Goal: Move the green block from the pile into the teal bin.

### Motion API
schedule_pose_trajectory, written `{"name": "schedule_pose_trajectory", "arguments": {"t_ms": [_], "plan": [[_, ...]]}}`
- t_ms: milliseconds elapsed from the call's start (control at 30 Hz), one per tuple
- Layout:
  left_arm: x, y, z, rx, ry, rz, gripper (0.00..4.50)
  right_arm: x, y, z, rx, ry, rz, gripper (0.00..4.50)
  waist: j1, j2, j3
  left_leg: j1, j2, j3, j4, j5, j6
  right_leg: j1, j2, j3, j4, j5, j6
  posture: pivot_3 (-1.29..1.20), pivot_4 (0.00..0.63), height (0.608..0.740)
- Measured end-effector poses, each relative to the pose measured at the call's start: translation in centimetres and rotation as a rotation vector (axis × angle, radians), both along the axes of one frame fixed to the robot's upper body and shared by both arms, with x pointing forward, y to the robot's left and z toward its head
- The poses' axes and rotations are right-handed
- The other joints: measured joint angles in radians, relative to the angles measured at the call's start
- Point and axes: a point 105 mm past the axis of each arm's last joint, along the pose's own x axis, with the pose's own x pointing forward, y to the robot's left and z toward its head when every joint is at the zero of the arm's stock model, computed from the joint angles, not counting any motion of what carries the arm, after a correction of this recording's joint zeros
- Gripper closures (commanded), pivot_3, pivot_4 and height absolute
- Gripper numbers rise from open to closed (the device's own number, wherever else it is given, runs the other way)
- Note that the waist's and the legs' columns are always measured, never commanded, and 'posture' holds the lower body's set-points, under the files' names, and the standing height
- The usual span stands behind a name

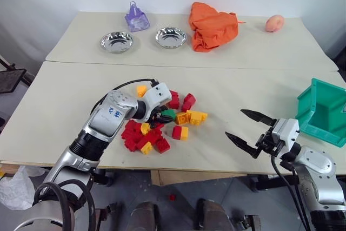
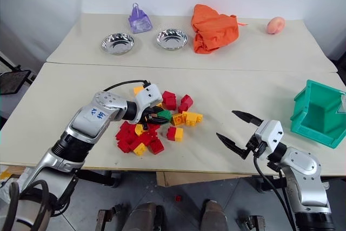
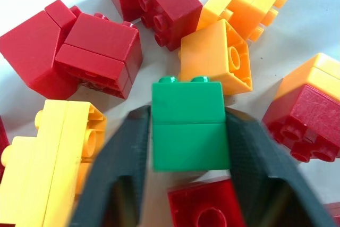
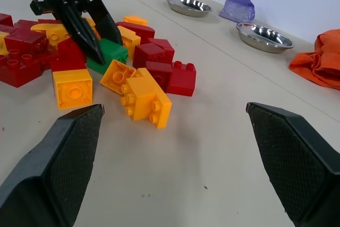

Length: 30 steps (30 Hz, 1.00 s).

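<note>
Green block (image 3: 190,125) seated between both pads of the left tool (image 1: 157,116), within the pile (image 1: 157,124) on the worktop (image 1: 65,101); pads flush on its two opposite side faces, studs pointing away from the wrist. Left tool clamped on the block, block not yet lifted. Teal bin (image 1: 323,113) well to the right, beyond the right tool (image 1: 248,132), jaws wide and empty. Judged next: lift clear, then carry rightward.
</note>
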Motion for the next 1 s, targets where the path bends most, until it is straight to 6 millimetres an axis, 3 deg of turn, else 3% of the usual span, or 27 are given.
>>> {"name": "schedule_pose_trajectory", "arguments": {"t_ms": [133,300,400,500,600,700,800,900,1000], "plan": [[0.3,0.2,0.4,-0.024,0.012,-0.011,3.02,0.0,0.0,0.0,0.000,0.001,-0.001,0.00,0.001,0.000,0.000,0.000,0.000,0.000,0.000,0.000,0.000,0.000,0.000,0.000,0.000,0.000,0.000,0.00,0.150,0.740],[0.6,-0.5,4.9,-0.156,-0.042,-0.096,3.02,-0.6,-0.7,-0.2,-0.005,0.004,-0.029,0.00,0.003,-0.001,0.000,-0.001,0.000,0.000,0.000,0.000,0.000,0.000,0.000,0.000,-0.001,0.000,0.000,0.00,0.150,0.740],[-0.1,-2.6,8.3,-0.247,-0.077,-0.241,3.02,-1.2,-1.8,0.2,-0.022,-0.008,-0.074,0.00,0.006,-0.001,0.001,-0.001,0.000,0.000,0.000,0.000,0.000,0.000,0.000,-0.001,-0.001,0.000,0.000,0.00,0.150,0.740],[-1.0,-5.6,10.0,-0.284,-0.114,-0.407,3.02,-2.1,-3.6,0.6,-0.044,-0.019,-0.150,0.00,0.008,-0.001,0.001,-0.002,0.000,0.000,0.000,0.000,0.000,0.000,0.000,-0.001,-0.002,0.000,0.000,0.00,0.150,0.740],[-1.3,-8.8,8.6,-0.258,-0.117,-0.517,3.02,-3.1,-5.0,0.9,-0.055,-0.027,-0.217,0.00,0.007,-0.001,0.001,-0.001,-0.001,0.000,0.000,0.000,0.000,0.000,0.000,-0.001,-0.003,0.000,0.001,0.00,0.150,0.740],[-1.6,-14.2,5.7,-0.271,-0.077,-0.604,3.02,-5.2,-7.6,1.1,-0.088,-0.017,-0.342,0.00,0.021,-0.002,0.001,-0.004,-0.001,-0.001,0.000,0.000,0.001,0.000,0.000,-0.001,-0.006,0.001,0.001,0.00,0.150,0.740],[-2.3,-18.1,3.1,-0.259,-0.064,-0.634,3.02,-6.9,-9.2,1.3,-0.097,-0.015,-0.440,0.00,0.024,-0.003,0.002,-0.009,-0.001,-0.001,0.000,-0.001,0.002,-0.004,0.000,-0.001,-0.010,0.001,0.002,0.00,0.150,0.740],[-2.3,-19.4,0.7,-0.208,-0.101,-0.626,3.02,-8.1,-9.3,0.9,-0.091,0.003,-0.477,0.00,0.010,-0.003,0.002,-0.009,-0.001,-0.001,-0.001,-0.001,0.002,-0.005,0.000,-0.001,-0.009,0.001,0.002,0.00,0.150,0.740],[-1.5,-18.8,-1.3,-0.149,-0.118,-0.590,2.06,-9.1,-9.1,0.5,-0.070,0.016,-0.513,0.00,0.001,-0.002,0.001,-0.009,-0.001,-0.002,0.000,-0.001,0.002,-0.006,0.000,-0.001,-0.009,0.001,0.002,0.00,0.150,0.740]]}}
